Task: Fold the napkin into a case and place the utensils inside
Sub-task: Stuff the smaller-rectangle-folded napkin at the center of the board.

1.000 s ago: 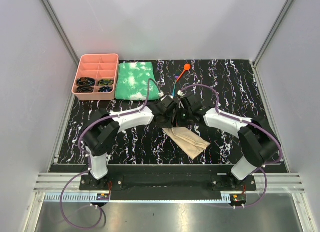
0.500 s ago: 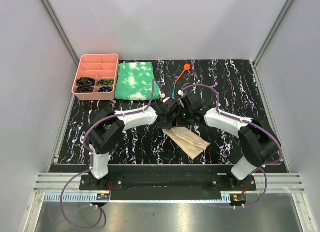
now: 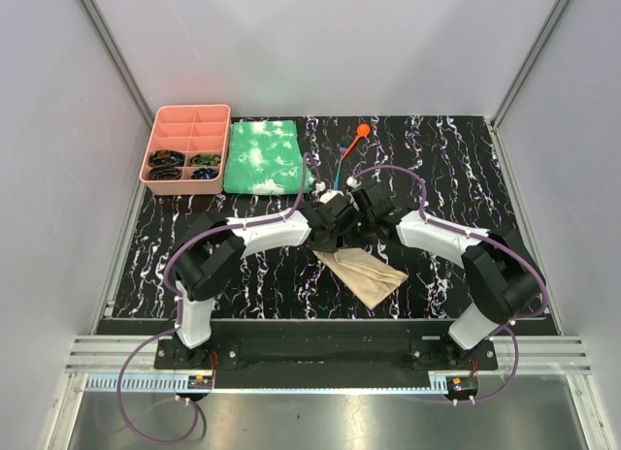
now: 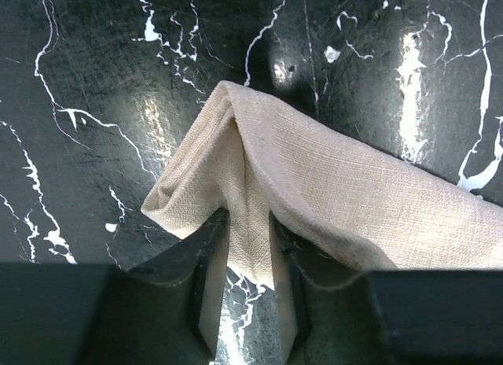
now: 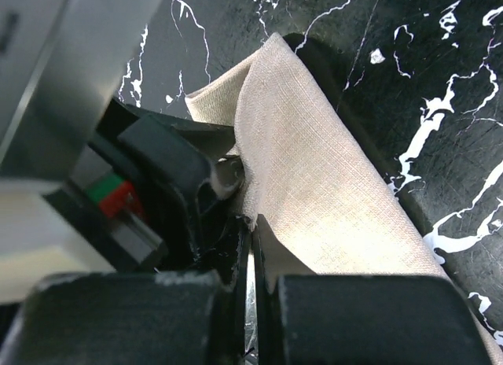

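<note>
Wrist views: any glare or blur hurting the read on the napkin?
Left wrist: bright glare patches on the glossy table, but the napkin weave is sharp; the left pincer is slightly soft. Right wrist: napkin weave crisp, near bodywork of the right pincer blurred and dark. Top external: even light, no glare.

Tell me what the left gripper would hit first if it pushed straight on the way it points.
The left gripper already pinches the tan cloth napkin. Going on, it would likely drive into the napkin's raised fold, then the black marbled table; depth is unclear.
</note>
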Robot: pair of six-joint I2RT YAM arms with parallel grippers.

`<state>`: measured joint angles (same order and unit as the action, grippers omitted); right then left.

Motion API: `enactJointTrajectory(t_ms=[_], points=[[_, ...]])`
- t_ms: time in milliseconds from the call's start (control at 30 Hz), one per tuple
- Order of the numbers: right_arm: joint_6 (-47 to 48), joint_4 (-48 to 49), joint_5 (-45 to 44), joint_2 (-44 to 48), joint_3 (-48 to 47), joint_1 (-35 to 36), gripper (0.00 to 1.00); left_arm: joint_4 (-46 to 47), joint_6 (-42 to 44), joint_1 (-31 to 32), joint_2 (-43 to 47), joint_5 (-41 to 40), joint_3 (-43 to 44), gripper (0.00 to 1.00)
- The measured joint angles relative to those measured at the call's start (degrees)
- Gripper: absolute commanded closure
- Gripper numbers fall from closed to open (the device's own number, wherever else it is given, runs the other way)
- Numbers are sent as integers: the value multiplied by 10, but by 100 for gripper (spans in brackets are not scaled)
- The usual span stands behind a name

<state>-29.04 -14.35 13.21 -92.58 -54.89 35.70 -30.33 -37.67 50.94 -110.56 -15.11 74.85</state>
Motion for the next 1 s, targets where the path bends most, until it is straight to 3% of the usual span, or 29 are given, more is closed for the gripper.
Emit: enactJointTrajectory(t_ms=[167,433,700,1000], points=[[-2,2,4,0,2,-1,100,0,6,2,-1,-12,0,100],[-5,7,15,0,2,-2,100,3,12,2,13,-21,-4,100],[-26,14,47,-9,2,-2,100,73,1,-1,147,2,-102,100],[-95,79,135,-108,-3,-3,100,108,-4,-8,147,45,-127,100]])
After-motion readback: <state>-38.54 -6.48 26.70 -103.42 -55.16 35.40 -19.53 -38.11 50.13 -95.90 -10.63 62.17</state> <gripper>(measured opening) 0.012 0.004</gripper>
